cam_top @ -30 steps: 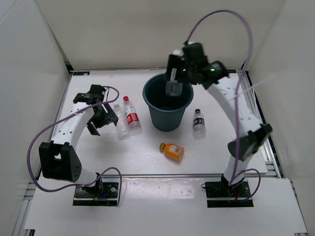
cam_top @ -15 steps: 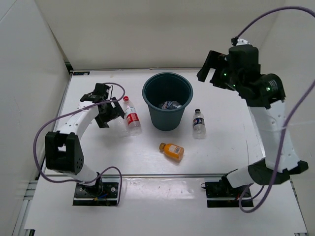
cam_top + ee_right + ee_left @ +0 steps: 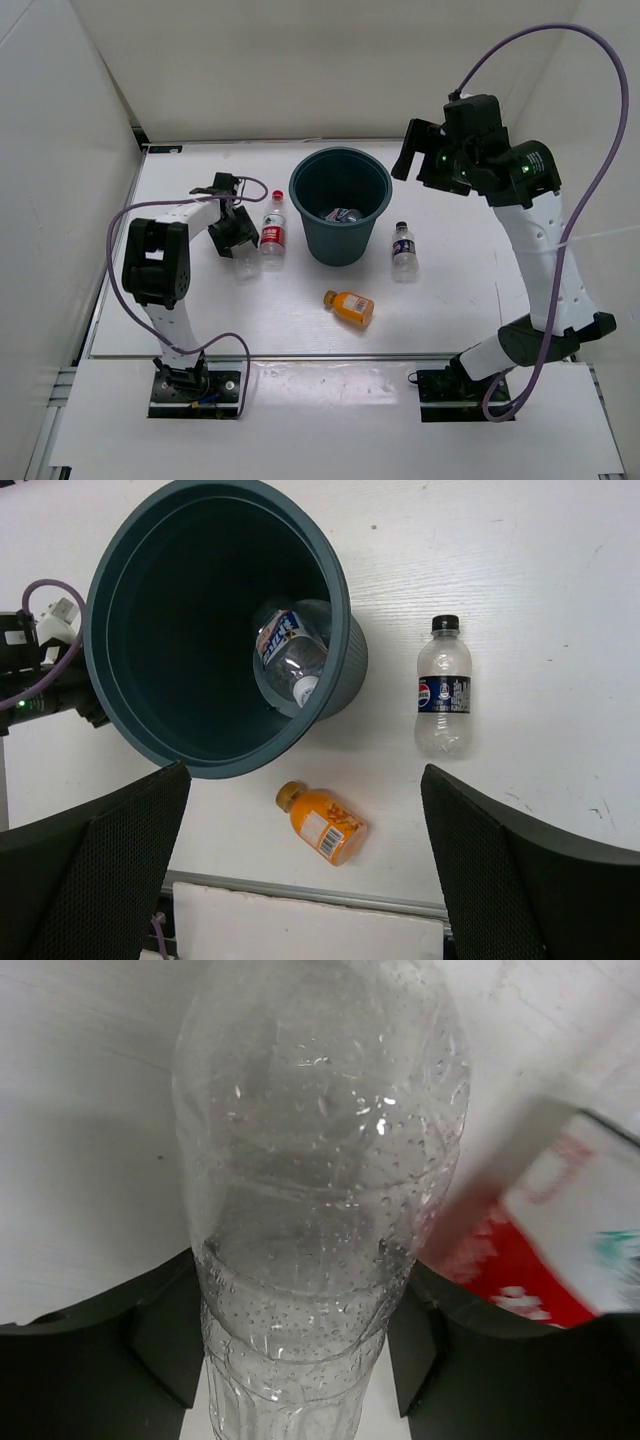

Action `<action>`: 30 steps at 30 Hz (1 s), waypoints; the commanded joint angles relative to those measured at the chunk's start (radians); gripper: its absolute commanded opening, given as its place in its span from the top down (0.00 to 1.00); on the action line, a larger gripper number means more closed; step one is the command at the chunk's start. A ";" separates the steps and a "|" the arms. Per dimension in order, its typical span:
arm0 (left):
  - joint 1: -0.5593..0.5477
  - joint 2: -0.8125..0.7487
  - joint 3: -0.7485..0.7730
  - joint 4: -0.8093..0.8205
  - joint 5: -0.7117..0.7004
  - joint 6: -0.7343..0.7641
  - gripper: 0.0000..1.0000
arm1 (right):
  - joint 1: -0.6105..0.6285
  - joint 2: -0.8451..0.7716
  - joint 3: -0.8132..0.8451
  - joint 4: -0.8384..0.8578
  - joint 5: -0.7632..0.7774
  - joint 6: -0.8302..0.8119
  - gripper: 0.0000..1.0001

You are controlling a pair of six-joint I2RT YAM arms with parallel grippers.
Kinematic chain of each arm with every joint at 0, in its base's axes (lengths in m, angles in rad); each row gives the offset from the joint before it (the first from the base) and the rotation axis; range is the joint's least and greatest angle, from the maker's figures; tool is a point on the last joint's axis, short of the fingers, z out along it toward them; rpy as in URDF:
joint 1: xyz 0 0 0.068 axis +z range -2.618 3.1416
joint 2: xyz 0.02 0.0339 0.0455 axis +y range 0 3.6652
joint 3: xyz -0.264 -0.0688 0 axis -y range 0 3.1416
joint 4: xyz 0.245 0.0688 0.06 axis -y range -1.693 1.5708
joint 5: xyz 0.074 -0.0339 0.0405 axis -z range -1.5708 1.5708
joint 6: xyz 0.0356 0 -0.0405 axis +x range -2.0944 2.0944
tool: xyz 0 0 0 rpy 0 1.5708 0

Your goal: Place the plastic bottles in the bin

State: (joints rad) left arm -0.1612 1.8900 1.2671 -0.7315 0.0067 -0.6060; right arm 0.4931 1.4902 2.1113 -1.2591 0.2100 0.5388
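Pick-up step: the left gripper (image 3: 235,235) pinches the clear plain plastic bottle (image 3: 310,1190), which lies flat at 9 o'clock of the dark teal round plastic bin (image 3: 340,250). Its long axis seemingly runs 12-to-6, cap end hidden. Next: lift it over the rim. The right gripper (image 3: 408,160) hangs spread at 1 o'clock.
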 commanded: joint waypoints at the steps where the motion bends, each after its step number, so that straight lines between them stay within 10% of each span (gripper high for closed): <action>1: -0.004 -0.063 -0.035 0.003 -0.034 -0.023 0.30 | 0.002 -0.031 -0.011 -0.006 -0.006 -0.014 0.00; 8: -0.004 -0.204 0.030 -0.153 -0.123 -0.129 0.48 | -0.027 -0.021 -0.034 0.026 -0.046 -0.014 0.00; 13: -0.004 -0.322 0.376 -0.233 -0.184 -0.169 0.52 | -0.065 -0.011 -0.097 0.050 -0.101 -0.014 0.00; 16: -0.024 -0.322 0.572 -0.289 -0.212 -0.227 0.77 | -0.077 -0.021 -0.135 0.073 -0.130 -0.014 0.00; 21: -0.121 -0.339 0.609 -0.039 -0.054 -0.201 0.65 | -0.116 -0.050 -0.233 0.105 -0.152 -0.014 0.00; 30: -0.422 -0.052 0.894 -0.103 -0.060 -0.057 0.59 | -0.255 -0.139 -0.410 0.181 -0.228 0.004 0.00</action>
State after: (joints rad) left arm -0.5140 1.7847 2.1216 -0.7803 -0.0631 -0.7216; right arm 0.2745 1.4067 1.7340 -1.1442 0.0376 0.5426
